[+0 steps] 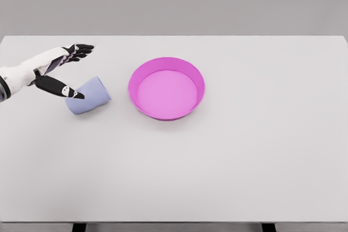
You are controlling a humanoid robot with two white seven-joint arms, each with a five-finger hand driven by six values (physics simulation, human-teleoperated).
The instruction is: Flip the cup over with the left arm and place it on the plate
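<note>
Spreading from the bottom edge of the view to the grey backdrop, the broad, matte white counter is both the nearest and the largest thing here, and most of its surface carries nothing.

Next in size is the round magenta plate with a raised rim, sitting a little left of the counter's centre. Its pale pink floor is bare, so the placing step is not yet done.

Smaller again is the pale lavender-blue cup, lying tipped on its side to the left of the plate, near it but apart from it. It has clearly not been set upright, so the flip is also outstanding.

Reaching in from the left edge is the white left arm, ending in the dark-fingered left robot hand. Its fingers are spread wide: the upper ones point away above the cup, while the thumb angles down to the cup's near end and seems to touch or overlap it. No grasp is closed yet.

By my reading, the task is at its very start: the approach is underway, while gripping, turning and carrying to the plate all remain. The right arm is out of view.
</note>
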